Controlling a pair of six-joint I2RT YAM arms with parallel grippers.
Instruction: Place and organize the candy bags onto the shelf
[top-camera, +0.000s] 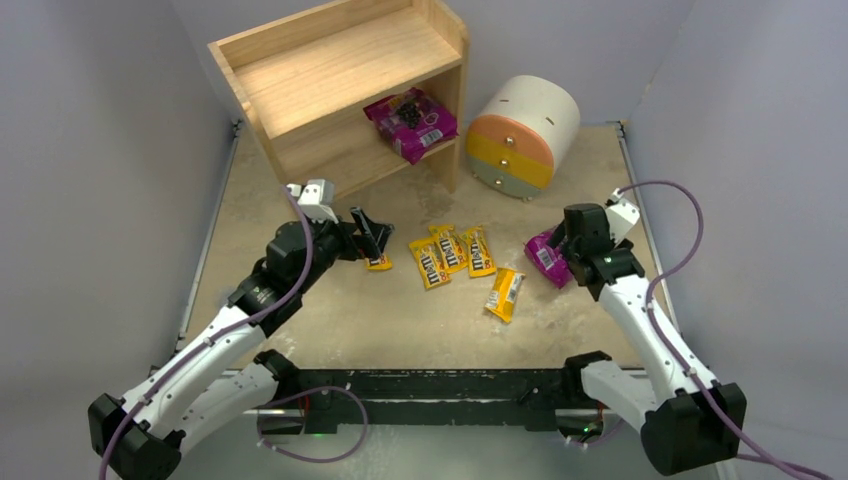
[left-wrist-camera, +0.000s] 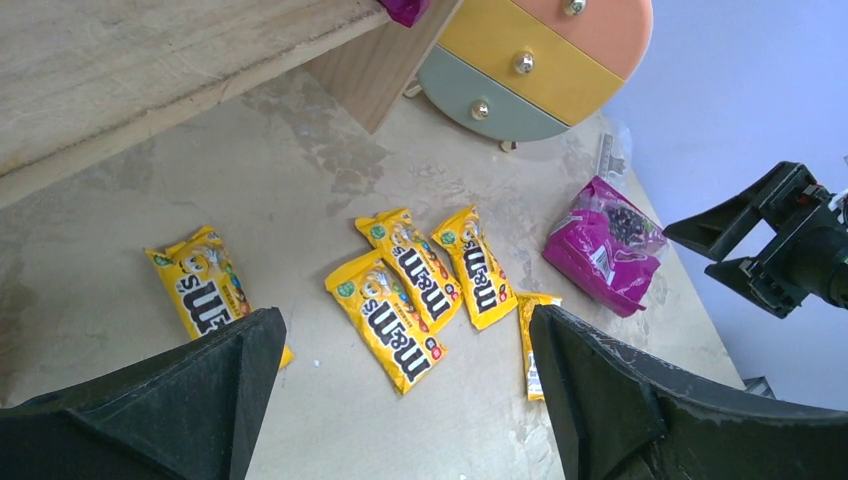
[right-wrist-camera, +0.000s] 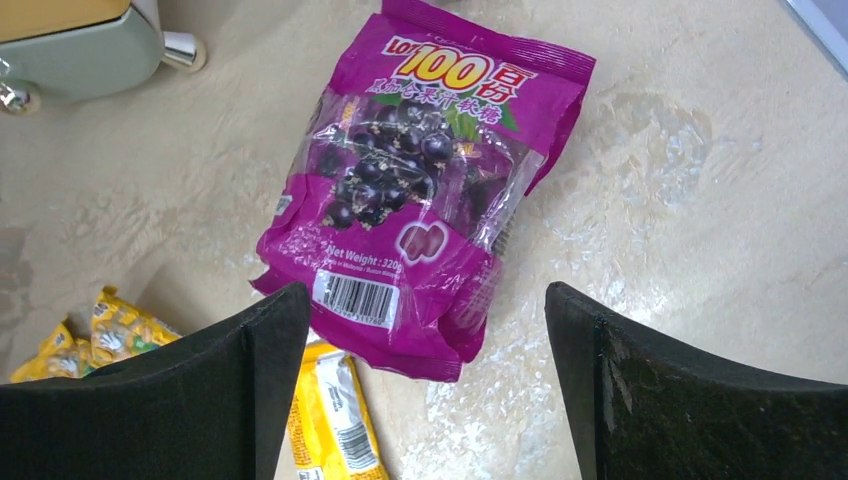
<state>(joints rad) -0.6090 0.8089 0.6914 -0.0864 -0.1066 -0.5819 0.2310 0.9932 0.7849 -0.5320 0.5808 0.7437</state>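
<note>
Left gripper (left-wrist-camera: 405, 320) and right gripper (right-wrist-camera: 420, 305) are wide open, empty; the glossy purple bag (right-wrist-camera: 420, 190) may slip if pinched shallowly.

The beige, mottled tabletop (top-camera: 400, 330) carries a light natural-wood two-tier shelf unit (top-camera: 330, 70) at the back left. Near its right side stands a round white drum with orange, yellow and green drawers (top-camera: 525, 135). Three yellow M&M's packets (top-camera: 450, 248) lie side by side mid-table. A fourth yellow packet (top-camera: 379, 263) lies apart to their left, a fifth yellow packet (top-camera: 505, 293) lies near their right, and a glossy magenta candy bag (top-camera: 548, 257) lies further right.
</note>
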